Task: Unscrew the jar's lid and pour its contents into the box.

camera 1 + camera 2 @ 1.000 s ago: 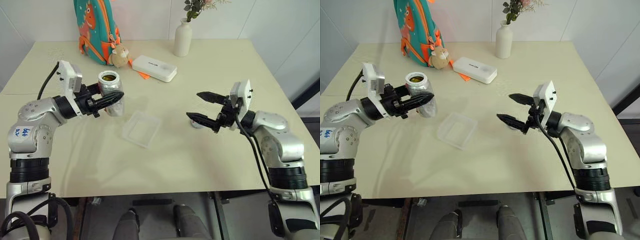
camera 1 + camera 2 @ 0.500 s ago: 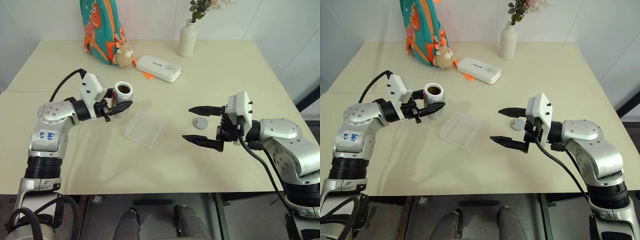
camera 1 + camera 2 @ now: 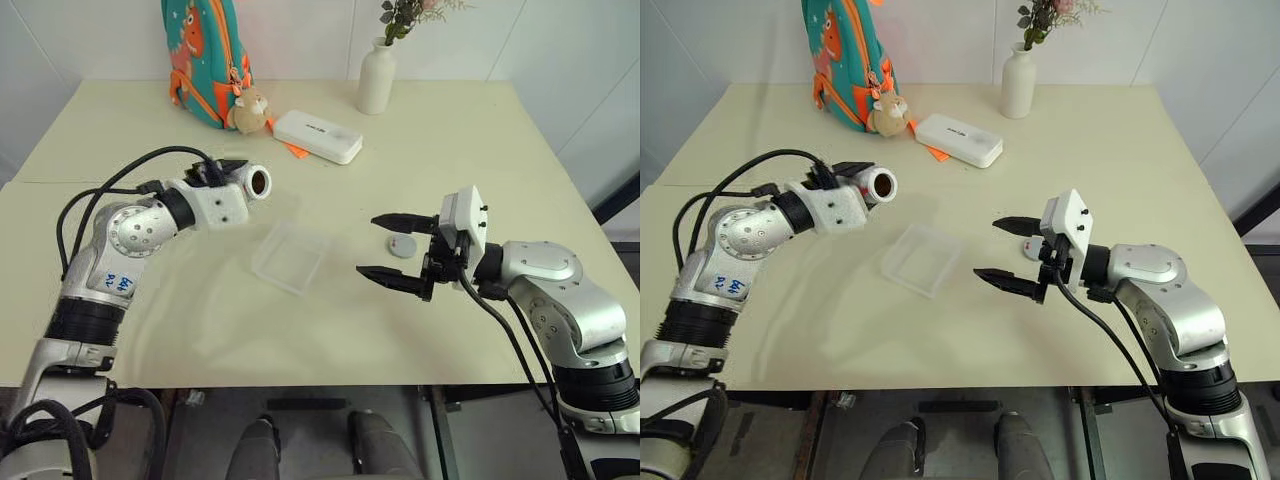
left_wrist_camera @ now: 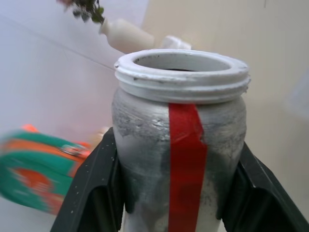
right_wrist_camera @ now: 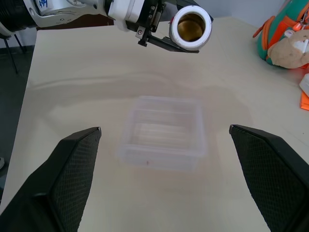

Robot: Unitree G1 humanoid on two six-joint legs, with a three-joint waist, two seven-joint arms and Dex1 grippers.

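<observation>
My left gripper (image 3: 235,175) is clamped on the jar (image 3: 256,183), holding it tipped on its side above the table (image 3: 420,140), open mouth facing the box (image 3: 290,256), brownish contents (image 5: 191,26) visible inside. The box sits empty between my 2 arms. My right gripper (image 3: 388,248) hangs spread wide, nothing in it, with the lid (image 3: 402,246) lying flat just behind its fingers.
</observation>
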